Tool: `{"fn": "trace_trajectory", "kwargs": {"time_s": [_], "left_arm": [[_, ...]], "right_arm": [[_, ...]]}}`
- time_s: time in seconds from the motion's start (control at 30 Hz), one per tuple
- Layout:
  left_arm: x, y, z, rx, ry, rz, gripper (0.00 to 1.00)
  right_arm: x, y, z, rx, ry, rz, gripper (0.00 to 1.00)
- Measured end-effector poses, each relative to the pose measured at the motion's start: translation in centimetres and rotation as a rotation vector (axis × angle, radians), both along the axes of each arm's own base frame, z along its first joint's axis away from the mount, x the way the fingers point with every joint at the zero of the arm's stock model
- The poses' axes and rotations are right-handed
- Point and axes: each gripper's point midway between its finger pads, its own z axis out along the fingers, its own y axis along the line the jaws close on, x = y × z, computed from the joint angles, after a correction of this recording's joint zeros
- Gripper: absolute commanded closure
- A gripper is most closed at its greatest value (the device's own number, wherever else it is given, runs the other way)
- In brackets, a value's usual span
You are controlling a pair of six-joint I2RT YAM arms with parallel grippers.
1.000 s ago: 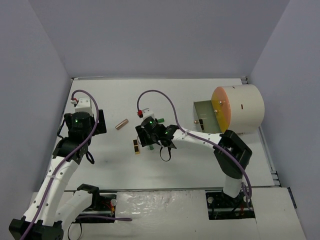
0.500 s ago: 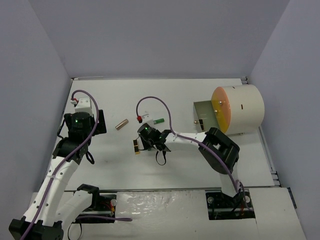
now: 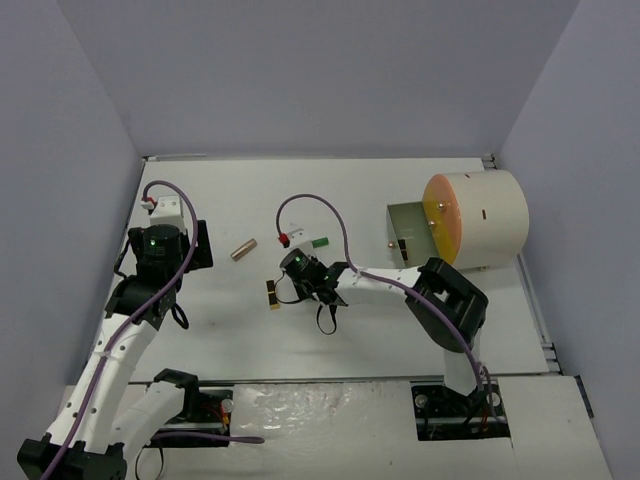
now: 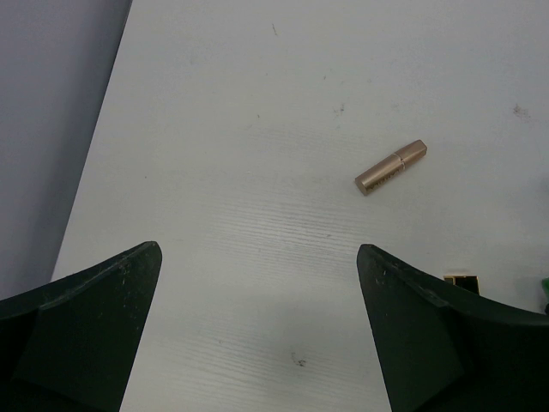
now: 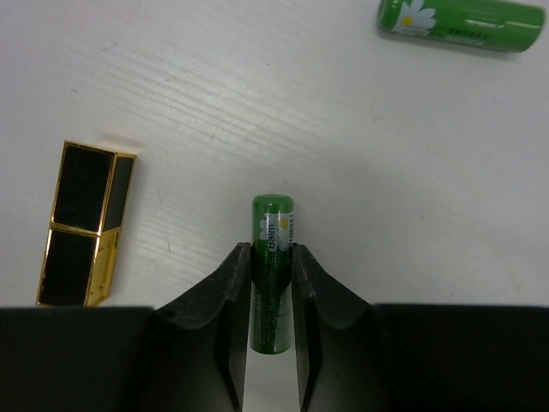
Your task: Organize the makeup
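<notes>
My right gripper (image 5: 268, 253) is shut on a green balm tube (image 5: 273, 275), held lengthwise between the jaws just above the white table. A black-gold lipstick (image 5: 84, 225) lies to its left, and a second green tube (image 5: 459, 21) lies ahead to the right. In the top view the right gripper (image 3: 297, 272) is mid-table, with the lipstick (image 3: 273, 292) beside it and the second green tube (image 3: 318, 242) behind it. A rose tube (image 3: 243, 249) lies between the arms and also shows in the left wrist view (image 4: 391, 167). My left gripper (image 4: 259, 253) is open and empty over bare table.
A large cream drum (image 3: 485, 215) with an orange face lies at the right, and its open drawer (image 3: 408, 232) juts toward the middle. Grey walls close in the table on the left, back and right.
My right gripper has come down closer to the table. The right elbow has swung a little. The left arm has not moved.
</notes>
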Motion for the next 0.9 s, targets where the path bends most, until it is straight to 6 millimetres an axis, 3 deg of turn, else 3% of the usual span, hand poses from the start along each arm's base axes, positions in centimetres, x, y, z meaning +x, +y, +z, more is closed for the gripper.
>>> {"fn": "trace_trajectory", "kwargs": {"time_s": [0.1, 0.23, 0.33, 0.43, 0.5, 0.6, 0.77, 0.9], "left_arm": [[0.0, 0.0, 0.0, 0.000, 0.000, 0.000, 0.03], [0.0, 0.0, 0.0, 0.000, 0.000, 0.000, 0.03], [0.0, 0.0, 0.0, 0.000, 0.000, 0.000, 0.03], [0.0, 0.0, 0.0, 0.000, 0.000, 0.000, 0.03], [0.0, 0.0, 0.0, 0.000, 0.000, 0.001, 0.03], [0.0, 0.1, 0.0, 0.000, 0.000, 0.004, 0.03], [0.0, 0.1, -0.1, 0.000, 0.002, 0.005, 0.03], [0.0, 0.1, -0.1, 0.000, 0.002, 0.005, 0.03]], "right_arm": [[0.5, -1.6, 2.5, -0.010, -0.036, -0.006, 1.00], [3.5, -5.2, 8.9, 0.050, -0.144, -0.083, 1.00], [6.6, -10.5, 12.7, 0.058, -0.222, -0.179, 1.00], [9.5, -17.3, 14.3, 0.029, -0.261, -0.302, 1.00], [10.7, -21.1, 14.2, -0.004, -0.262, -0.371, 1.00], [11.1, -24.2, 12.9, -0.054, -0.228, -0.407, 1.00], [11.5, -26.1, 10.7, -0.087, -0.171, -0.413, 0.94], [11.7, -27.2, 8.3, -0.108, -0.113, -0.430, 0.83]]}}
